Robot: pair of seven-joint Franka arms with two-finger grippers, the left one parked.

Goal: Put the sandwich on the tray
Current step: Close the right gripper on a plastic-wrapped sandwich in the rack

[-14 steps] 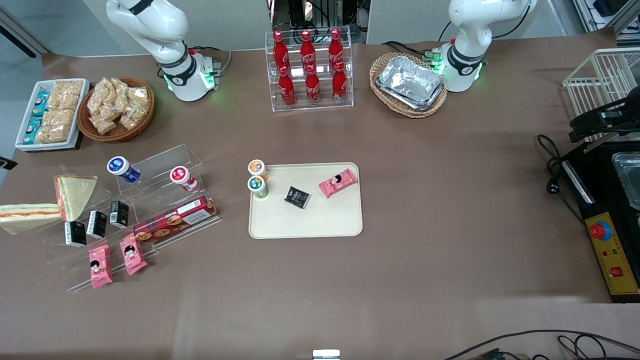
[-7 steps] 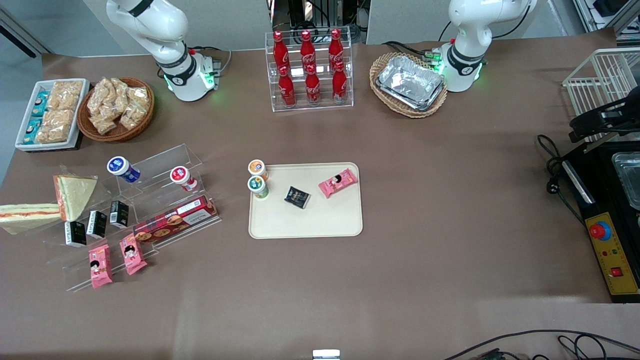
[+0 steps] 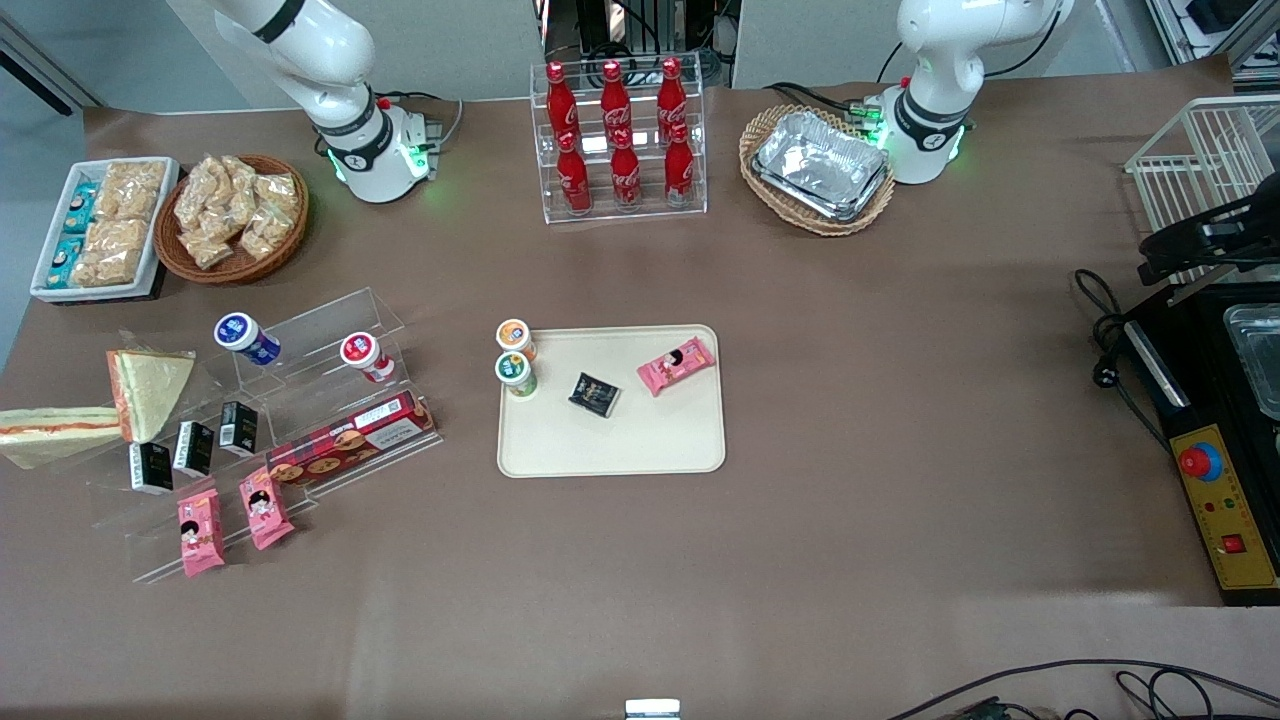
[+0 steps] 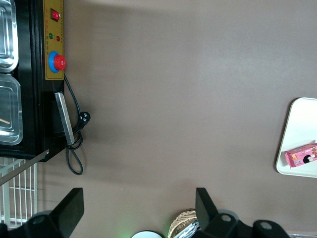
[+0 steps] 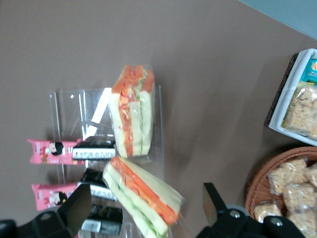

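Note:
The sandwich lies edge-on with an orange stripe at the working arm's end of the table, on a clear acrylic stand; the right wrist view shows its red-orange and greenish layers. The cream tray sits mid-table, with two yogurt cups, a black packet and a pink packet on it. My gripper hangs open high above the stand, out of the front view. The second wedge, not the sandwich, shows between its fingers.
The second wedge shows its pale face beside the sandwich. Black boxes, pink packets, a biscuit box and two cups rest on the acrylic stand. A snack basket, white snack tray and cola rack stand farther from the camera.
A dark piece at the frame edge near the sandwiches one second ago has left the front view. The working arm's upper link has shifted slightly. Sandwiches and tray have not moved.

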